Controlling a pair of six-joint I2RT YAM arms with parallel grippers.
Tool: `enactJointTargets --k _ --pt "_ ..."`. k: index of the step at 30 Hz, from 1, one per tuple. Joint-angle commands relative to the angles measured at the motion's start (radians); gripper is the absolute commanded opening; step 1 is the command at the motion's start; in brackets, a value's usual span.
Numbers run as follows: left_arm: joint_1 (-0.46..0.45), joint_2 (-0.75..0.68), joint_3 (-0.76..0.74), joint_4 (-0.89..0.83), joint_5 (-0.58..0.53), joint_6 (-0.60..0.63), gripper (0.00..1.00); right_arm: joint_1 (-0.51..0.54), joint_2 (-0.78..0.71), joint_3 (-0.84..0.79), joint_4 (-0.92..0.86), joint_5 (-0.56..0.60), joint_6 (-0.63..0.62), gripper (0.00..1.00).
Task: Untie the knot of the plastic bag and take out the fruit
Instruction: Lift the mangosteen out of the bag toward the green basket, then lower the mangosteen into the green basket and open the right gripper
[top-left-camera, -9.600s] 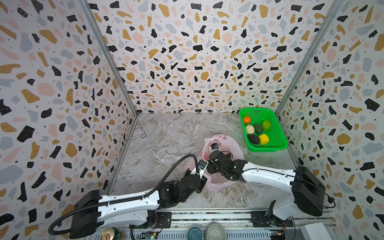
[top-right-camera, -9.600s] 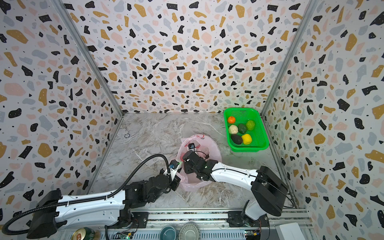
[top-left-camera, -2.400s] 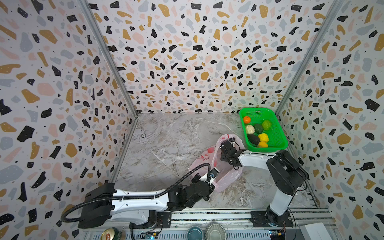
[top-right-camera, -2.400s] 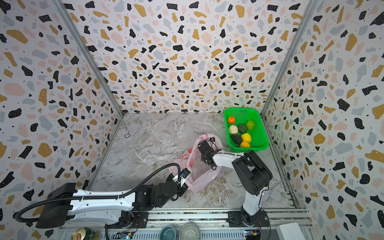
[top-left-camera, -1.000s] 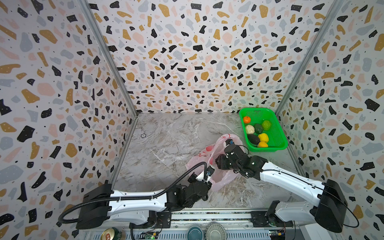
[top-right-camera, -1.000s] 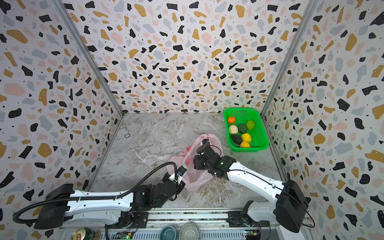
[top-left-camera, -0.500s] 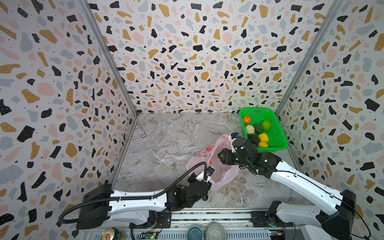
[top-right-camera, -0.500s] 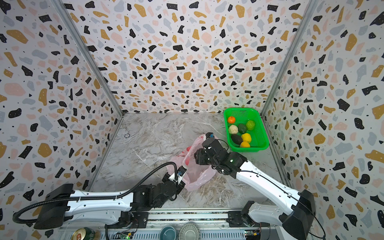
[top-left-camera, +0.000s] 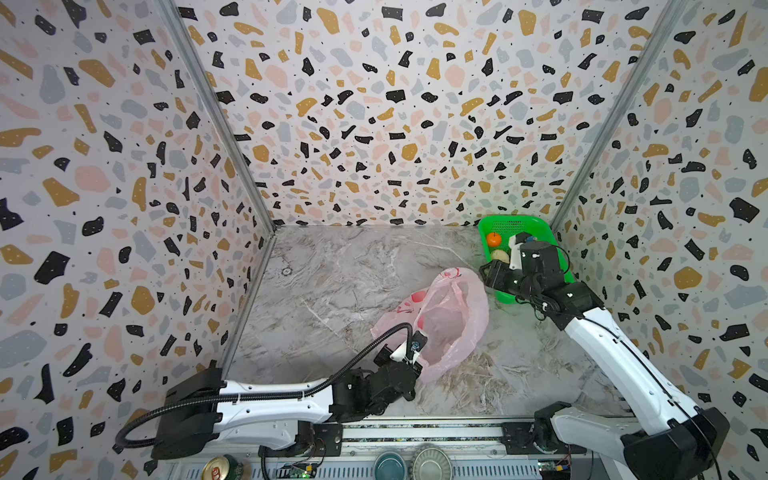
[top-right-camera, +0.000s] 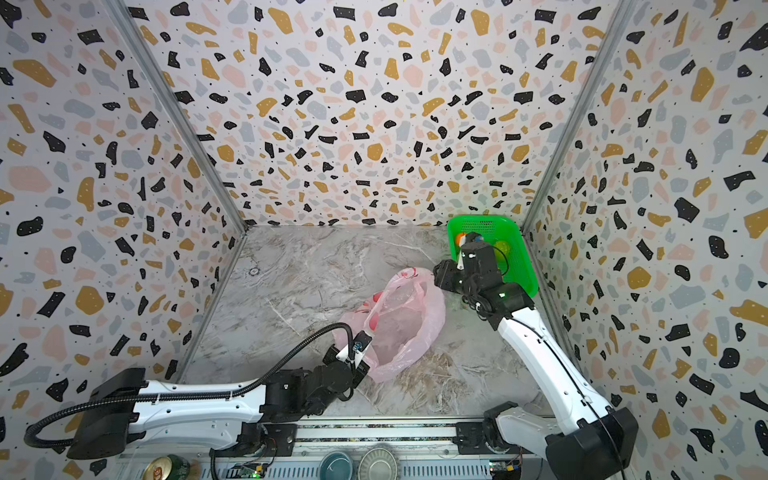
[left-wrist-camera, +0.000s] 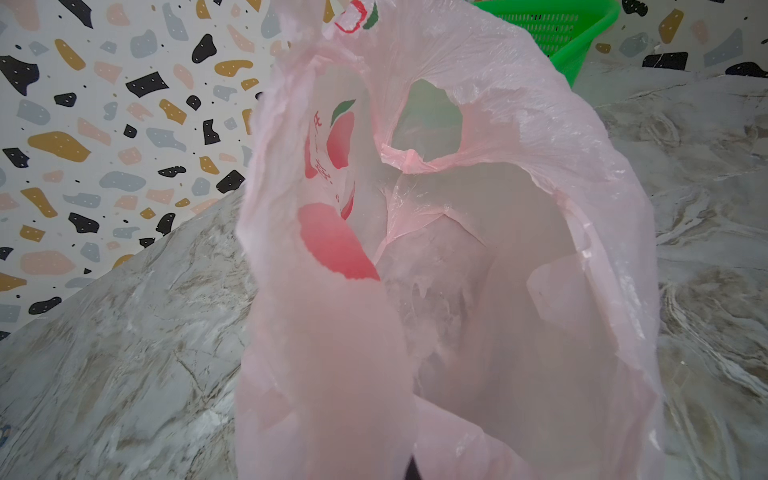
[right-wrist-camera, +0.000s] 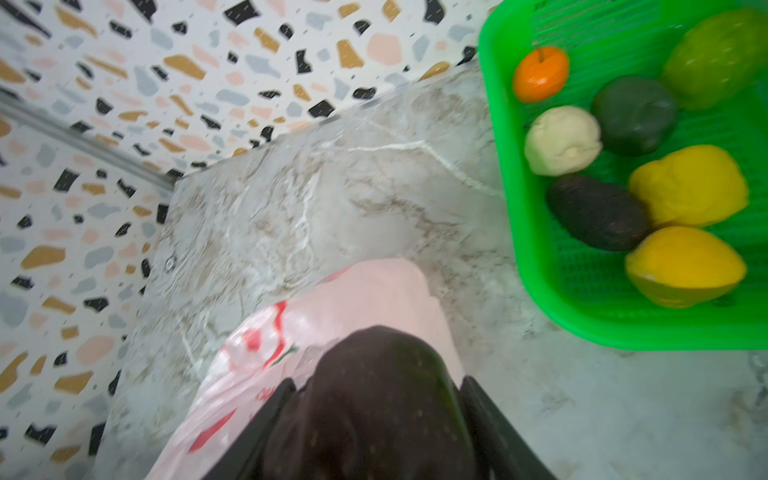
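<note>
Grip on dark fruit (right-wrist-camera: 374, 419): my right claw (right-wrist-camera: 374, 392) is clamped on it, one finger at each side. Pink plastic bag (top-left-camera: 455, 316) lies on marble table (top-left-camera: 332, 291) just beside this claw, twd my left arm. Green basket (top-left-camera: 513, 226) is at other side of the claw, very near, w/ seven more pieces in it, e.g. orange one (right-wrist-camera: 540, 75) & cream one (right-wrist-camera: 563, 139). My left claw (top-left-camera: 417, 361) is clenched on rim of the bag. Bag's open mouth spreads directly in front of it, w/ red print on the wall.
</note>
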Motion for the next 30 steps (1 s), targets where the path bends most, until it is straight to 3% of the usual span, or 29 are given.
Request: enactJointTargets --k 1,14,30 --pt "0.010 -0.017 -0.006 0.004 -0.017 -0.010 0.00 -0.097 0.055 0.029 0.097 -0.028 -0.081 0.49" --pt "0.026 -0.027 -0.006 0.001 -0.004 -0.006 0.00 -0.415 0.392 0.092 0.290 0.027 -0.170 0.49" --pt "0.033 -0.025 -0.001 0.003 0.002 0.002 0.00 -0.536 0.512 0.042 0.318 0.130 -0.198 0.53"
